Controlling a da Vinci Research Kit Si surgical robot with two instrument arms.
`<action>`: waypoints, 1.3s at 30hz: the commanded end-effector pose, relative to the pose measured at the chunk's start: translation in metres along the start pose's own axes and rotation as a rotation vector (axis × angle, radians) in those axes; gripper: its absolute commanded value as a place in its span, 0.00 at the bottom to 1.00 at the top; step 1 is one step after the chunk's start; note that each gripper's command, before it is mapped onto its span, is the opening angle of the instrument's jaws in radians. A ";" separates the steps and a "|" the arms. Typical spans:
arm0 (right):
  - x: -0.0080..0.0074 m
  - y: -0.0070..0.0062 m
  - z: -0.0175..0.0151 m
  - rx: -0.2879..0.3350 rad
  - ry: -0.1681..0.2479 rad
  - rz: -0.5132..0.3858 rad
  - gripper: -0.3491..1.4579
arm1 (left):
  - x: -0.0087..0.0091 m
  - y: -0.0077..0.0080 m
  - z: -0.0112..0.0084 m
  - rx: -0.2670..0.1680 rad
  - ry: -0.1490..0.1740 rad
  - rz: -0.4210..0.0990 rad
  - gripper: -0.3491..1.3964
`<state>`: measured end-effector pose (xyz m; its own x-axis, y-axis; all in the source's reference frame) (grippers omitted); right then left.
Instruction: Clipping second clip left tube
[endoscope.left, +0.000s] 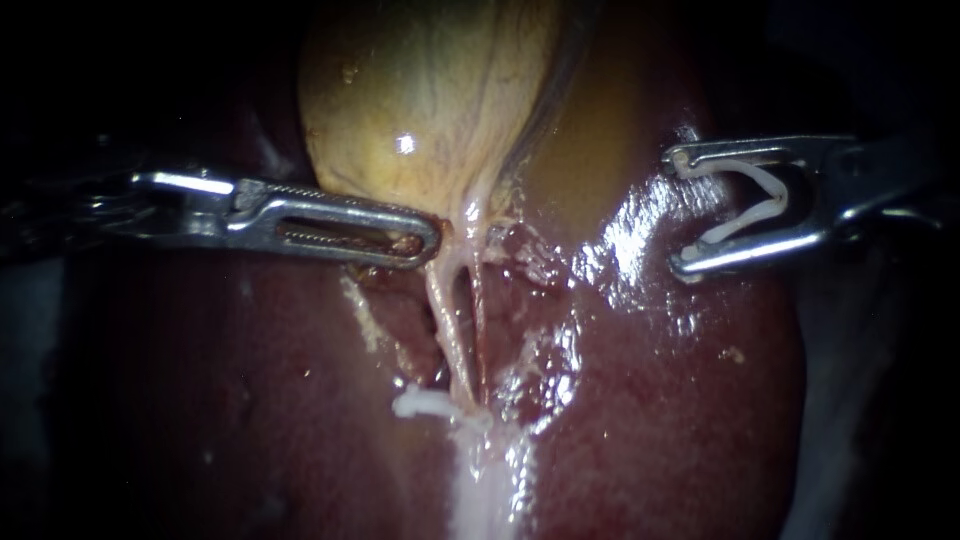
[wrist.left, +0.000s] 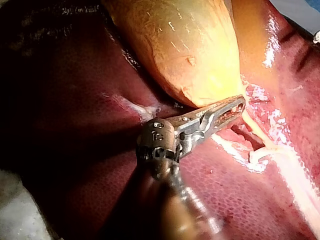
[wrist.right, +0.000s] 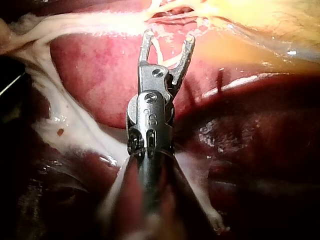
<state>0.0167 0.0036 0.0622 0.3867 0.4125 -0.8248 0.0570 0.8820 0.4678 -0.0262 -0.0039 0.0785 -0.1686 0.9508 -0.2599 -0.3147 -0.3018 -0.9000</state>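
Endoscope view: we are gripping the neck of the gallbladder with our left instrument. Its claw is closed on that tissue, which we judge is holding the left tube taut and lifted off the liver. A seated clip is sitting low on that tube. Our right instrument is hovering well apart, its claw spread wide and cradling a fresh clip between both halves, facing the tube's bare stretch above the seated clip.
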 end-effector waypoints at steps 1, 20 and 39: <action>0.0000 0.0000 0.0000 0.000 0.000 0.000 0.46 | 0.0000 0.0001 0.0000 0.000 0.000 0.000 0.00; 0.0001 0.0000 0.0002 -0.002 0.006 0.001 0.46 | 0.0028 0.0016 -0.0052 -0.004 0.050 -0.021 0.00; -0.0001 -0.0011 0.0032 -0.020 0.015 -0.005 0.47 | 0.0027 0.0019 -0.0063 -0.002 0.055 -0.024 0.00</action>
<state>0.0199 0.0016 0.0628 0.3713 0.4112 -0.8325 0.0382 0.8891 0.4562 -0.0214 -0.0014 0.0738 -0.1087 0.9603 -0.2571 -0.3155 -0.2786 -0.9071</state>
